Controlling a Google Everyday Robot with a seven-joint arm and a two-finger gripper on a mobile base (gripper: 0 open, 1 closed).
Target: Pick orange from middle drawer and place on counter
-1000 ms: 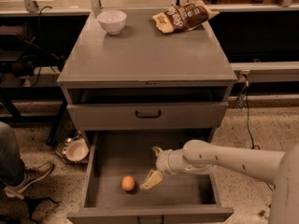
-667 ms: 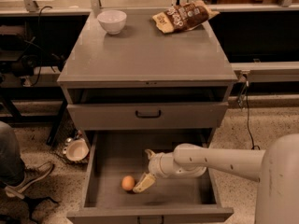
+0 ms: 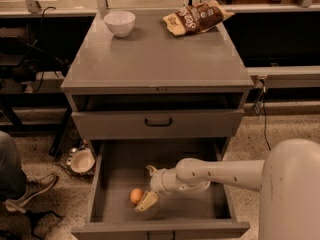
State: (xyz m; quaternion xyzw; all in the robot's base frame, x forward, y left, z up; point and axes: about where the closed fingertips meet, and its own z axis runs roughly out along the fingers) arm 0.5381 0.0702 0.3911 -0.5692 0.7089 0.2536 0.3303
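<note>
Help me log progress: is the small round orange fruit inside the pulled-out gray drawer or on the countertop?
Inside: the small round orange fruit lies on the floor of the wide gray drawer, beside the robot's open hand.

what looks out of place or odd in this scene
A loose orange lies on the floor of the open middle drawer, right beside the open gripper. A dish also sits on the ground beside that drawer. Nothing looks spilled or damaged.

Hiding some floor of the middle drawer (image 3: pixel 112 184) under the gripper (image 3: pixel 148 186) and forearm (image 3: pixel 220 174); leaving unclear whether touching the orange (image 3: pixel 135 196). Cropping a person's leg (image 3: pixel 9 164) left of the drawer, the upper arm segment (image 3: pixel 292 194) right of it.
</note>
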